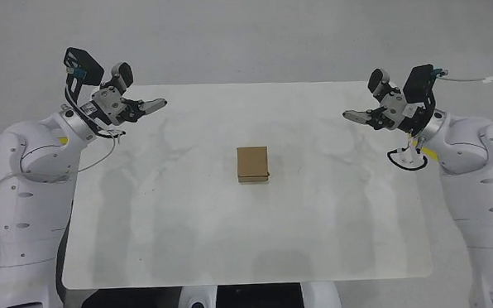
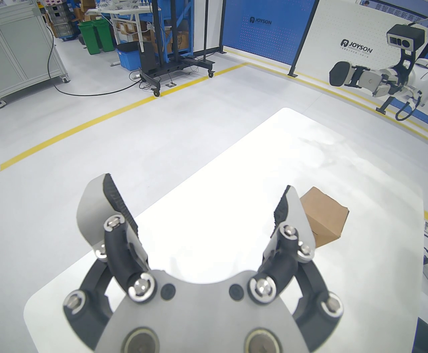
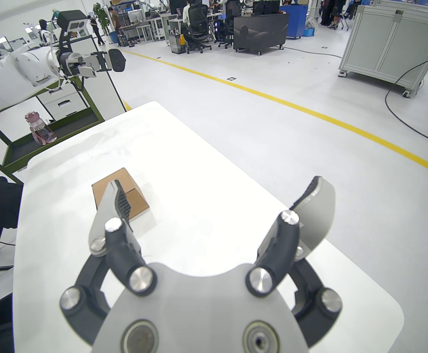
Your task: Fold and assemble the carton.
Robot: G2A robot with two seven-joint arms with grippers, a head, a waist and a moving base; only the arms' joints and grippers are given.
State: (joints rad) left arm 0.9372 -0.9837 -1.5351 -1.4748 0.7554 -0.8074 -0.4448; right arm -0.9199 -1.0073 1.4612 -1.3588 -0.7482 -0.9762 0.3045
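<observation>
A pale workshop floor crossed by a yellow line is stretching out behind the white table, where a two-armed robot is working on a cardboard job. The left gripper is hovering over the table's far left corner, its claw spread wide and holding nothing. The right gripper is hanging near the far right edge, likewise gaping and empty. Well apart from both, the carton is sitting at the middle of the table, looking already squared up into a closed brown box. By that look the folding is nearing its end, and the next move is likely calling for one arm to come in and press the top flap home. Each claw is blocking part of the box in its own wrist view, the underside is hidden, and whether the seam across the lid is locked is hard to tell.
</observation>
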